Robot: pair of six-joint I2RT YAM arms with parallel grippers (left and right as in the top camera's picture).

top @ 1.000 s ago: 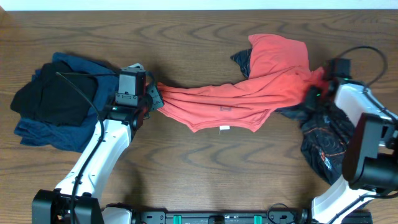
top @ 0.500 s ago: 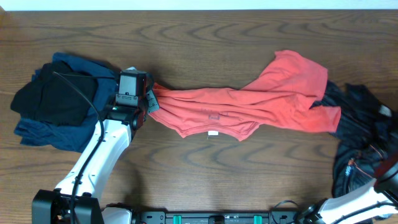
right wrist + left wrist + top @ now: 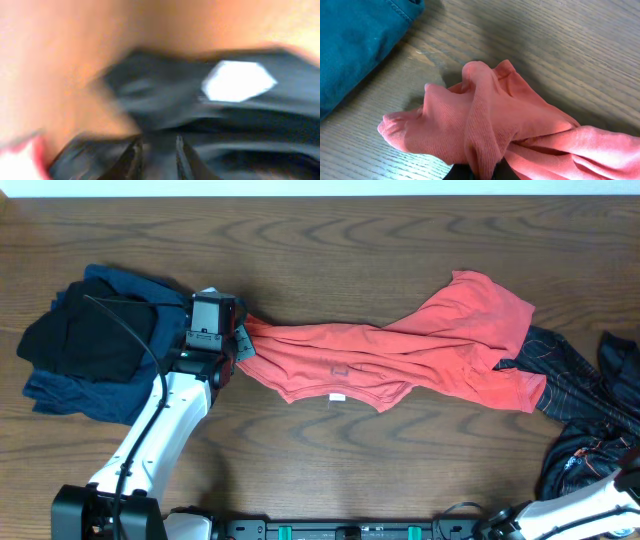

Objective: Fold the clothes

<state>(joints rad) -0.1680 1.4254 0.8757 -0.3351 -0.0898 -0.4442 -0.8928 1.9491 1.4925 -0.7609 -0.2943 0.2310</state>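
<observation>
The left gripper (image 3: pixel 240 343) is clenched on the bunched left end of the coral-red T-shirt (image 3: pixel 390 355). The shirt lies stretched across the middle of the table (image 3: pixel 330 240), its right edge meeting a dark patterned garment (image 3: pixel 585 415). Its near hem, with a white label (image 3: pixel 338 396), borders bare wood, and a wide bare strip runs along the far side. A navy-and-black pile (image 3: pixel 90 350) sits just left of that gripper. The right gripper (image 3: pixel 156 157) is blurred, so I cannot tell its state.

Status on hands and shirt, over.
Left hand shut on coral T-shirt end. Right hand blurred, state unclear. Shirt unfolded, right end free. Dark patterned garment touching it.
</observation>
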